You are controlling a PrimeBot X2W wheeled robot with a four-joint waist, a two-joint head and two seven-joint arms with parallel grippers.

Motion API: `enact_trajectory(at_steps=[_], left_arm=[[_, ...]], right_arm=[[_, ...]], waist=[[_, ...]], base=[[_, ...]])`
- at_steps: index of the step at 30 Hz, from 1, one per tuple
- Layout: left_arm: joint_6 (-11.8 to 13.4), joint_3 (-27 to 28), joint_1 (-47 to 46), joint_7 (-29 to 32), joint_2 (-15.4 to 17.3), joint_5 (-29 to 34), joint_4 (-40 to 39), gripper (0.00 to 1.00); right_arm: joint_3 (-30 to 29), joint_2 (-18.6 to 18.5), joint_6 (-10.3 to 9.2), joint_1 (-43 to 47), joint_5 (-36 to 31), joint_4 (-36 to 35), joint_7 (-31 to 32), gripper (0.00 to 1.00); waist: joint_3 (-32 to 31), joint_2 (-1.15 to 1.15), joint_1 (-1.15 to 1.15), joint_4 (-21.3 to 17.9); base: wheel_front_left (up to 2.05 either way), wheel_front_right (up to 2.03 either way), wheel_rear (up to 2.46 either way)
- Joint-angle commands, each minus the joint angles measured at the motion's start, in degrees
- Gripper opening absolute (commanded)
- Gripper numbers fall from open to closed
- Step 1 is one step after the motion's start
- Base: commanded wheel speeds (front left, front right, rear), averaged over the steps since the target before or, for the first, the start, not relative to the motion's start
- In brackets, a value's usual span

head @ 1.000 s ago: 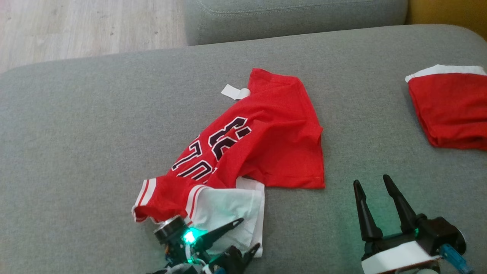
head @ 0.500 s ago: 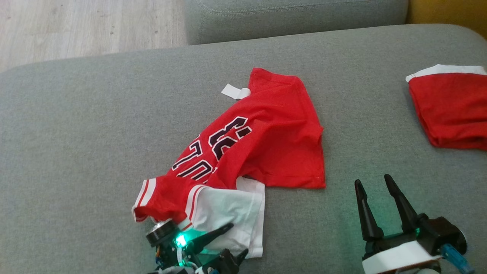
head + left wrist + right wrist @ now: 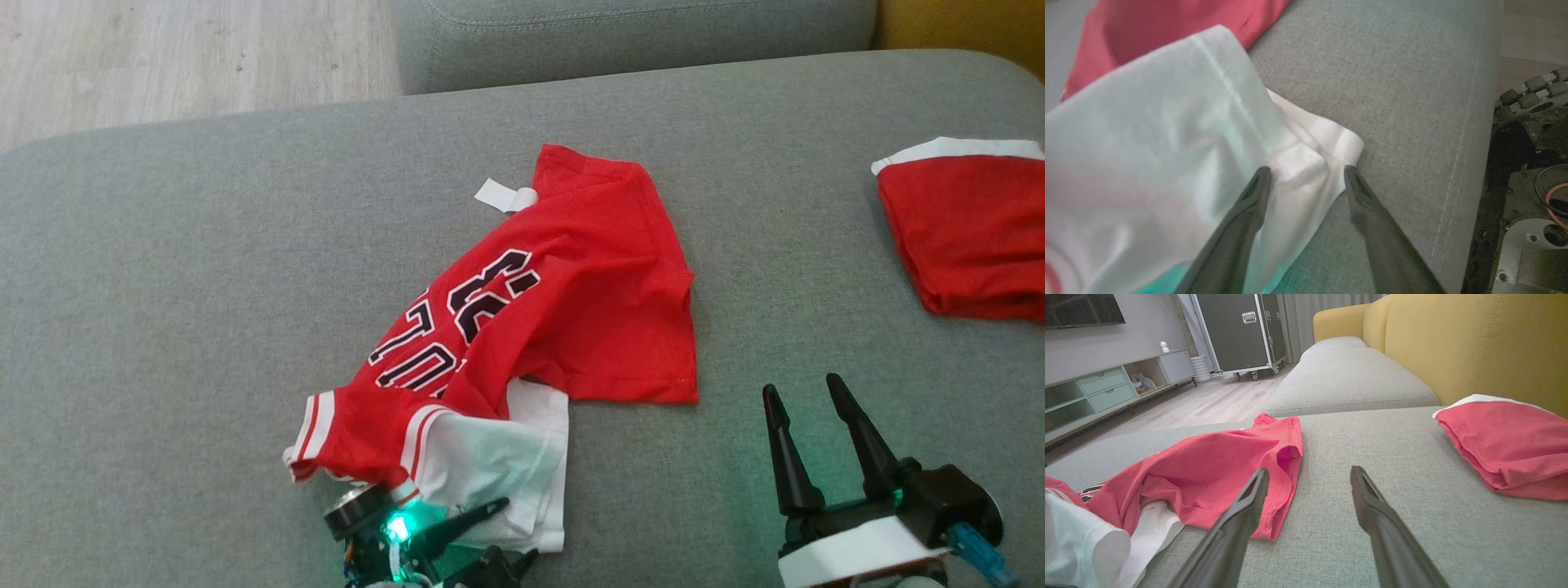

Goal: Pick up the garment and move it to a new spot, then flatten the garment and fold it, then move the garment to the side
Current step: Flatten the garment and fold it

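Observation:
The garment (image 3: 571, 302) is a red jersey with black lettering and a white sleeve (image 3: 490, 457), lying crumpled in the middle of the grey sofa cushion (image 3: 163, 286). My left gripper (image 3: 520, 529) is at the sleeve's near edge. In the left wrist view it (image 3: 1306, 169) is open, its two fingers straddling the sleeve's white hem corner (image 3: 1331, 139), with the fabric bunched between and beneath them. My right gripper (image 3: 801, 384) stands open over bare cushion, right of the jersey's hem. In the right wrist view it (image 3: 1309, 470) has nothing between its fingers, and the garment (image 3: 1216, 465) lies to the left.
A second red garment (image 3: 971, 229) with a white edge lies folded at the cushion's far right, also seen as the folded red garment (image 3: 1506, 437). Another grey cushion (image 3: 637, 33) and wooden floor (image 3: 163, 57) lie beyond. The yellow sofa back (image 3: 1453, 347) rises on the right.
My left gripper has drawn back toward the bottom edge of the head view, and the white sleeve has bunched up a little around it. The right gripper has stayed put.

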Motion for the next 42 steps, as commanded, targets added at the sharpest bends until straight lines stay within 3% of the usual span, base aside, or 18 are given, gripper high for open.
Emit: enact_trajectory(at_steps=[1,2,3,6,10,12,21,31,37,42], left_arm=[[0.3,1.5,-2.6,-0.5,0.1,-0.1,-1.0,0.79],[0.3,1.3,-2.7,-0.4,0.0,-0.1,-0.6,0.45],[0.3,1.2,-2.8,-0.3,0.0,-0.2,-0.5,0.38],[0.4,1.1,-2.8,-0.4,0.0,-0.3,0.0,0.24],[0.6,0.9,-3.0,-0.6,0.0,-0.5,0.4,0.18],[0.7,0.9,-3.1,-0.8,-0.1,-0.5,0.7,0.00],[3.3,4.1,-3.2,-3.7,0.6,-3.2,-5.0,0.00],[8.3,16.4,-2.6,-3.4,11.6,-9.5,-22.9,0.00],[9.6,21.7,-3.4,-4.1,16.1,-11.7,-25.5,0.00],[10.1,24.6,-4.7,-4.9,18.1,-12.6,-26.1,0.00]], right_arm=[[1.1,-0.7,-0.04,-1.1,0.2,-2.0,-0.6,1.00],[1.2,-0.7,-0.04,-1.1,0.2,-1.9,-0.6,1.00],[1.3,-0.7,-0.04,-1.1,0.3,-1.9,-0.6,1.00],[1.4,-0.7,-0.04,-1.1,0.3,-1.9,-0.6,1.00],[1.4,-0.7,-0.04,-1.2,0.4,-1.8,-0.6,1.00],[1.4,-0.7,-0.04,-1.2,0.4,-1.8,-0.6,1.00],[0.8,-1.2,-0.04,-0.5,0.5,-1.5,-0.6,1.00],[0.4,-2.1,-0.04,-1.4,1.8,1.7,-0.6,1.00],[3.3,-3.7,-0.04,-6.7,3.5,6.7,-0.6,1.00],[7.6,-5.7,-0.04,-14.0,7.4,16.7,-0.2,1.00]], waist=[[0.0,0.00,0.00,0.1],[-0.1,0.00,0.00,0.1],[-0.1,0.00,0.00,0.1],[-0.2,0.00,0.00,0.0],[-0.2,0.00,0.00,0.0],[-0.2,0.00,0.00,-0.1],[-1.4,0.00,0.00,0.5],[-2.2,0.00,0.00,4.3],[-0.9,0.00,0.00,6.0],[0.3,0.00,0.00,7.4]], base=[[0.00,0.00,0.00],[0.00,0.00,0.00],[0.00,0.00,0.00],[0.00,0.00,0.00],[0.00,0.00,0.00],[0.00,0.00,0.00],[0.00,0.00,0.00],[0.00,0.00,0.00],[0.00,0.00,0.00],[0.00,0.00,0.00]])
